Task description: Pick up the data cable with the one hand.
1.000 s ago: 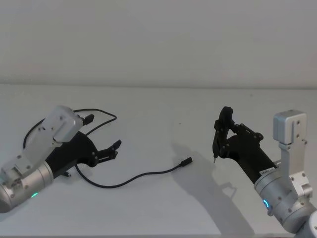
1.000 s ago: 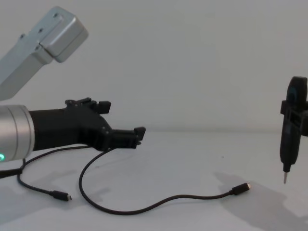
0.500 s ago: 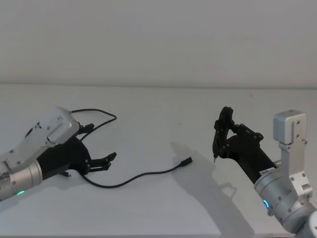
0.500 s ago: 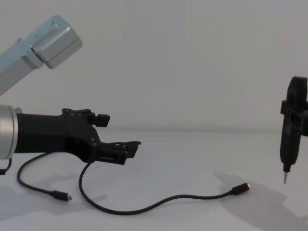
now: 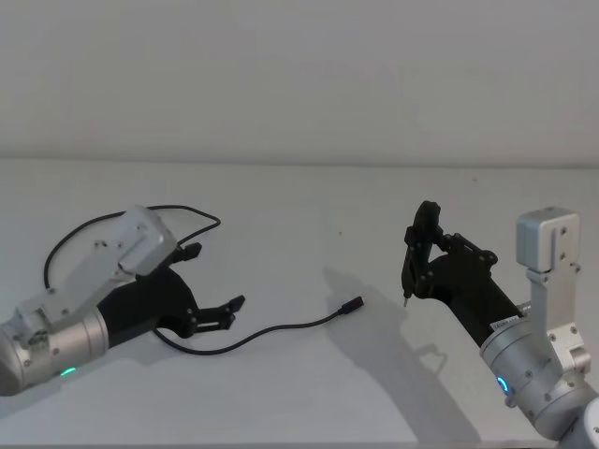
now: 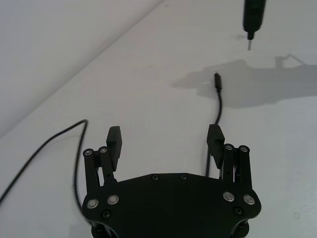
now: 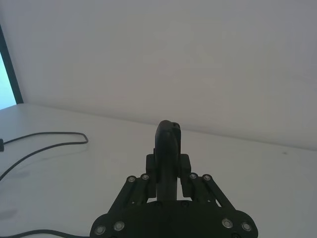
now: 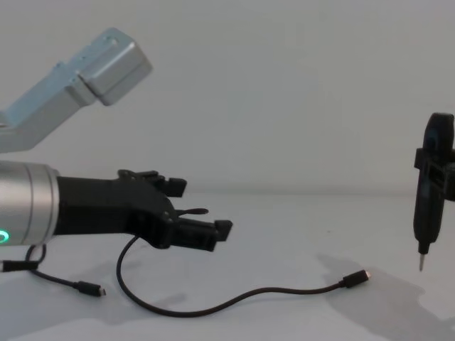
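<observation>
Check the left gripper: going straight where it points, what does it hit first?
Probably bare table; the open left gripper aims past the data cable, which runs ahead of one finger. Depth is unclear.

Left gripper, fingers spread, sits over the data cable near its left bend; right gripper, well apart, clamps a pen-like tool.

The left hand hovers with fingers spread, the gap between them free. Below and ahead of it the cable lies on bare table, open from above. Well ahead, past the plug, the right gripper holds a pen tool, tip off the table.
</observation>
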